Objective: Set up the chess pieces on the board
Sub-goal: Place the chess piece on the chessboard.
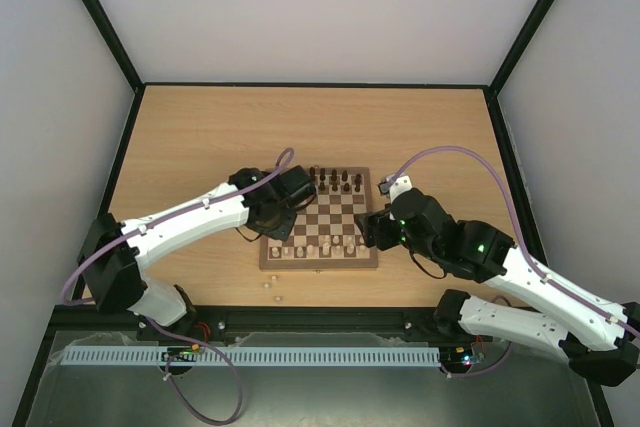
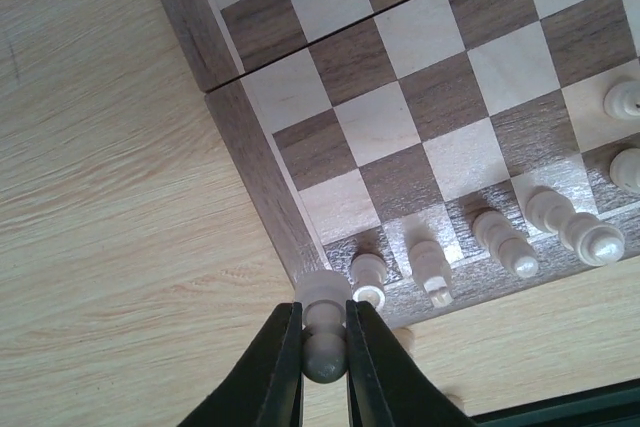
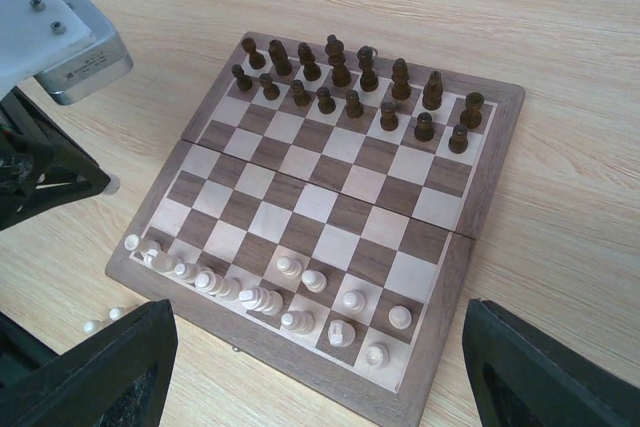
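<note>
The left gripper (image 2: 324, 337) is pressed together on a pale pawn (image 2: 321, 290), which hangs over the near-left corner rim of the board (image 3: 330, 205), just beside the pale piece in the corner square (image 2: 368, 277). That near row is crowded, so a slightly skewed descent could knock a neighbour over, or set the pawn on the rim to roll off. The right gripper (image 1: 366, 230) hovers spread at the board's right edge.

Board (image 3: 316, 203) open flat. Dark pieces (image 3: 354, 104) ranked far side; pale pieces (image 3: 259, 298) partly set, a few still off the board; pale pawn (image 2: 323, 322) in left jaws.
</note>
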Controlling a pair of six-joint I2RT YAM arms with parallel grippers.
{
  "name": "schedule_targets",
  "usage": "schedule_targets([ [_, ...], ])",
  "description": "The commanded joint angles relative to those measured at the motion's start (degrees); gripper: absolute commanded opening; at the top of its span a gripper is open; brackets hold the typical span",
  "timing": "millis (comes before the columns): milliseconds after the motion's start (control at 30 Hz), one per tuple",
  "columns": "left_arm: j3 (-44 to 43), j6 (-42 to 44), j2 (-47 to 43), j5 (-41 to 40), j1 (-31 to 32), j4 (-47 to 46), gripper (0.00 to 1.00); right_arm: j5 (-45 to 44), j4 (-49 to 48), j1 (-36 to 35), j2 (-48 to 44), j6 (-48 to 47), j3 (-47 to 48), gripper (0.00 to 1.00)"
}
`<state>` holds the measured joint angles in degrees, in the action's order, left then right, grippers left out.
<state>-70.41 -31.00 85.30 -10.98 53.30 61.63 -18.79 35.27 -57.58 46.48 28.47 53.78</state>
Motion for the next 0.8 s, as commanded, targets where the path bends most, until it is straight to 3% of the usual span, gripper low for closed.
schedule_targets([
  [0,2.71,1.56,1.22,0.03,-1.53,-2.84,0.13,-0.79,0.10,0.27,-0.69,-0.34,-0.89,0.79],
  [767,10.87,2.60,5.41,4.20,-3.82,-14.29,0.13,0.24,-0.24,0.27,-1.31,-0.52,-1.37,0.79],
])
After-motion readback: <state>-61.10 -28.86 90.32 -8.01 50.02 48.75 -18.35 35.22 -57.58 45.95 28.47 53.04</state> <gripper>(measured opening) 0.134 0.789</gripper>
